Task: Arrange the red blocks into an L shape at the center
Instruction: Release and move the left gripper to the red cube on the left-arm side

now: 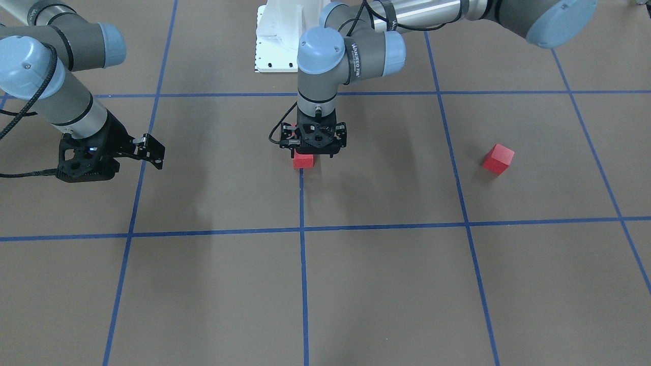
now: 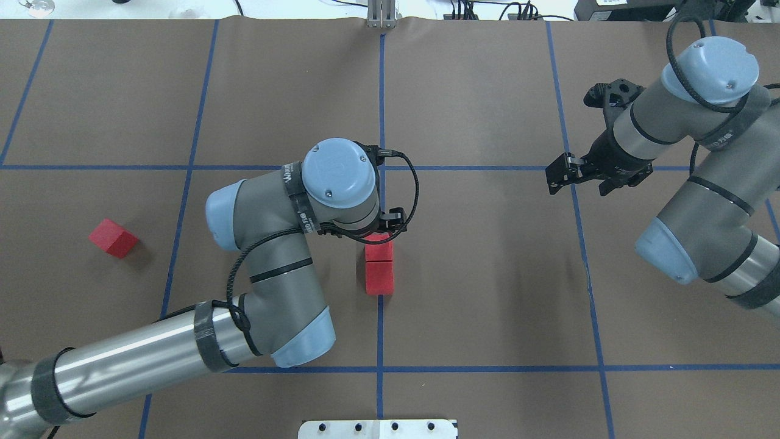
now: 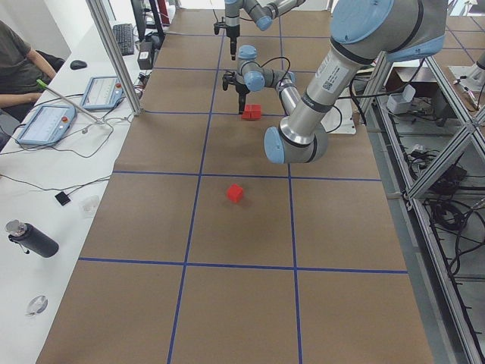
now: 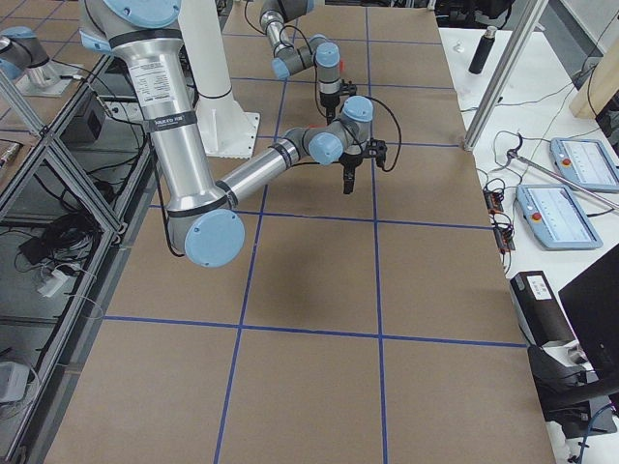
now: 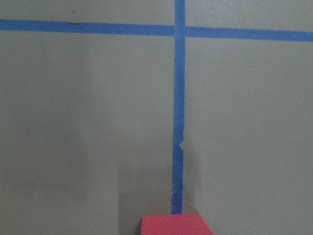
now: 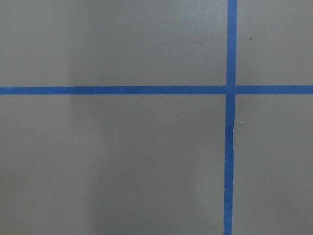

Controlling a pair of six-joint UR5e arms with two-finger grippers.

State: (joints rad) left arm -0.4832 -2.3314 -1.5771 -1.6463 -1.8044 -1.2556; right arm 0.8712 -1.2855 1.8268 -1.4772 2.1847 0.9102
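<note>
Two red blocks (image 2: 379,277) lie touching in a line on the center's (image 2: 426,262) middle blue tape line. My left gripper (image 1: 311,153) hovers over the far block (image 1: 303,161). Its jaws look open and apart from the block's sides. The near block of the pair is mostly hidden behind this gripper in the front view. In the left wrist view only the far block's top (image 5: 176,224) shows, at the bottom edge. A third red block (image 2: 113,238) lies alone, turned askew, out on my left side. My right gripper (image 2: 563,174) hangs open and empty above the table, far from all blocks.
The robot's white base plate (image 2: 378,428) sits at the near table edge. A person (image 3: 15,53) sits at a side desk holding tablets and a dark bottle (image 3: 30,239). Blue tape lines (image 2: 487,167) divide the brown surface into squares.
</note>
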